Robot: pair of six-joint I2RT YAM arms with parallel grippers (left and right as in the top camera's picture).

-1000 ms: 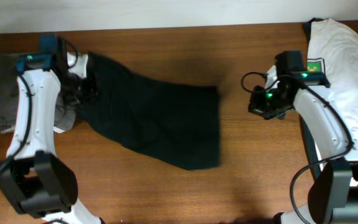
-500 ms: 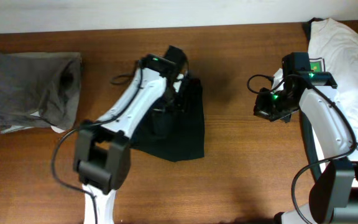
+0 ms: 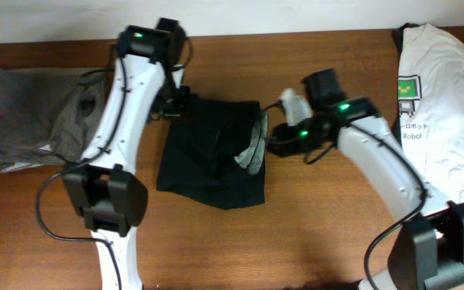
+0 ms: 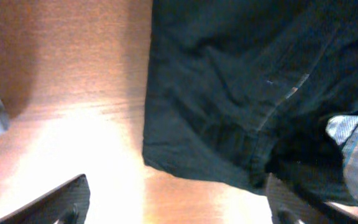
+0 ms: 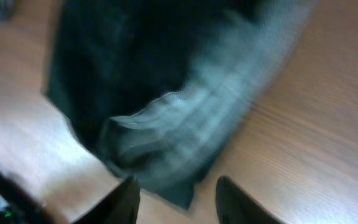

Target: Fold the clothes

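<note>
The black shorts (image 3: 208,157) lie folded in a compact stack at the table's middle, with a pale grey waistband flap (image 3: 253,149) turned up at the right edge. My left gripper (image 3: 177,102) hovers at the stack's back-left corner. In the left wrist view it (image 4: 176,210) is wide open over bare wood, the shorts (image 4: 241,87) just ahead. My right gripper (image 3: 275,138) is at the right edge. In the blurred right wrist view it (image 5: 179,205) is open, the corner of the shorts (image 5: 182,190) lying loose between its tips.
A grey garment (image 3: 35,117) lies crumpled at the far left edge. A white printed T-shirt (image 3: 437,97) is spread at the far right, partly under the right arm's base. Bare brown wood (image 3: 312,242) stretches in front of the shorts.
Both grippers have opened. The left arm pulled back off the shorts to their back-left corner. The right arm swung left to the shorts' right edge, where the grey waistband flap now shows.
</note>
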